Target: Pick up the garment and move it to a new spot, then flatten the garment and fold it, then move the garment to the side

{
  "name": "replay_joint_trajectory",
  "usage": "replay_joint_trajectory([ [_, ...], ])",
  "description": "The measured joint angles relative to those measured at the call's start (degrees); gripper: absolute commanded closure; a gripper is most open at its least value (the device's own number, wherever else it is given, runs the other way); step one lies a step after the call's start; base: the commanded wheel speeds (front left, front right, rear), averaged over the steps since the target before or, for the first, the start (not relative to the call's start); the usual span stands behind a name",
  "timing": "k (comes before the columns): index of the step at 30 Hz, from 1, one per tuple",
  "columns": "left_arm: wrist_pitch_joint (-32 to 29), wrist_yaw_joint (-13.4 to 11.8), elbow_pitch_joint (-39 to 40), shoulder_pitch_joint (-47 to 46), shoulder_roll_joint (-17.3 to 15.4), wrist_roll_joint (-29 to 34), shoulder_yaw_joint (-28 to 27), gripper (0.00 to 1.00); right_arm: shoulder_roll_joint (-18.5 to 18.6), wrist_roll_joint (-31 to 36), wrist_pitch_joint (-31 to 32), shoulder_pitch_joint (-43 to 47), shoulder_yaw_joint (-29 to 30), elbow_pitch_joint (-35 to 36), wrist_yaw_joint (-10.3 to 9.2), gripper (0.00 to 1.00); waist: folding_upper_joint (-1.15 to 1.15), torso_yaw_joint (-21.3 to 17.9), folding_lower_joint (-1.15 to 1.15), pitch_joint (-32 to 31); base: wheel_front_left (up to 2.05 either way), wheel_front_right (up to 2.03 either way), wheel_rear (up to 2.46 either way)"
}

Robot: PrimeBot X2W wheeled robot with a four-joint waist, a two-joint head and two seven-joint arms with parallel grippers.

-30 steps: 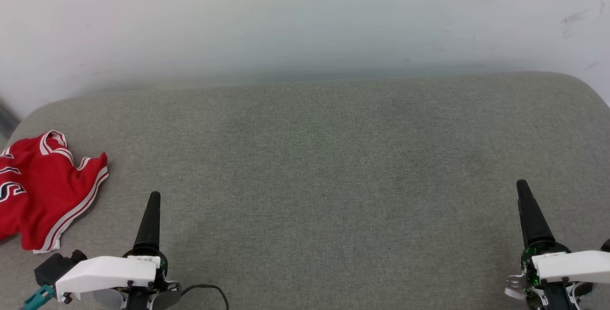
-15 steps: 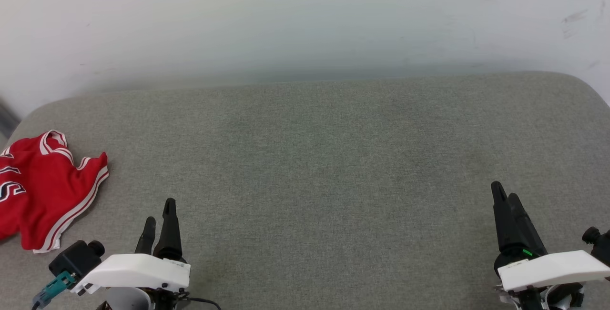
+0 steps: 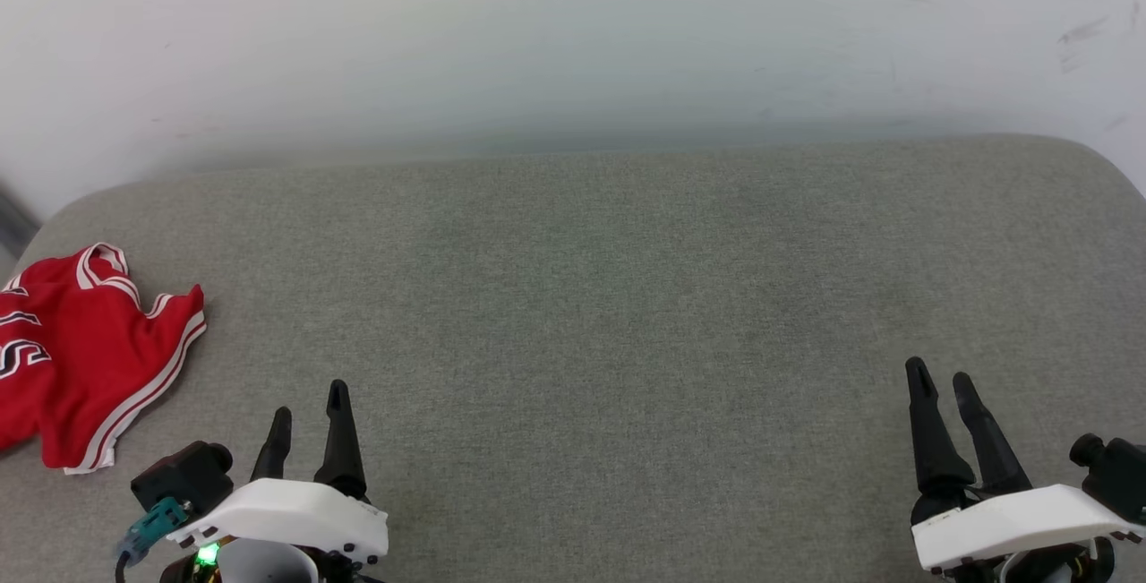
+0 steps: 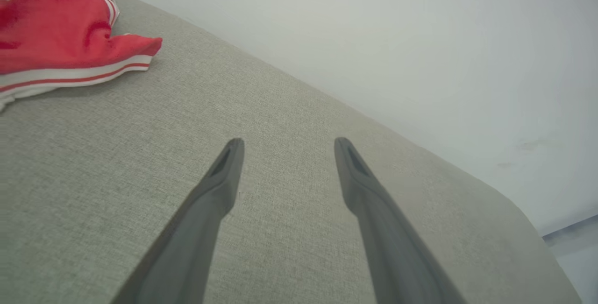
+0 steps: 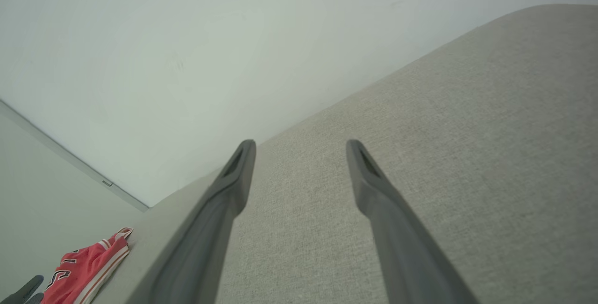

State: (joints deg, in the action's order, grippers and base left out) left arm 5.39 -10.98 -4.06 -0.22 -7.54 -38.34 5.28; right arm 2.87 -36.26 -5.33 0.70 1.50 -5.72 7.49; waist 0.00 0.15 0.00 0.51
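Your red jersey (image 3: 81, 359) lies crumpled at the left edge of the grey fabric worktop (image 3: 627, 296). To the right of the jersey, open fabric runs to the rounded corner by the wall (image 3: 573, 46). The left gripper (image 3: 310, 399) hovers near the jersey and the right gripper (image 3: 938, 372) is well apart from it, both spread. The right wrist view shows the worktop's drop-off just beside the jersey (image 5: 88, 266).

Grey fabric cushion (image 3: 609, 296) against white wall (image 3: 537, 37).

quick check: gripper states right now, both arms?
Left gripper: open, holding nothing; the garment lies apart from it.
Right gripper: open, holding nothing.
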Motion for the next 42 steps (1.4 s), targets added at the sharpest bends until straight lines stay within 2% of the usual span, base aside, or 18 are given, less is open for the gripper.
replay_joint_trajectory([
  [8, 1.4, -2.2, 0.8, 0.1, -1.8, 4.6, 3.3, 0.00, 0.0, 5.9, -1.4, 0.8, -0.4, 0.3, 0.00, 0.00, 0.00, 0.1, 0.00, 0.1, 0.00, 0.00, 0.00],
  [20, 3.4, -3.6, 3.1, 0.9, -3.2, 10.6, 5.9, 0.00, 0.0, 13.4, -3.3, 1.7, -0.8, 2.2, 0.00, 0.00, 0.00, 0.3, 0.00, 0.2, 0.00, 0.00, 0.00],
  [42, 6.2, -2.6, 5.3, 3.3, -2.6, 21.4, 6.5, 0.00, 0.0, 23.6, -6.3, 3.4, -1.2, 4.6, 0.01, 0.00, 0.00, 0.5, 0.00, 0.1, 0.00, 0.00, 0.00],
])
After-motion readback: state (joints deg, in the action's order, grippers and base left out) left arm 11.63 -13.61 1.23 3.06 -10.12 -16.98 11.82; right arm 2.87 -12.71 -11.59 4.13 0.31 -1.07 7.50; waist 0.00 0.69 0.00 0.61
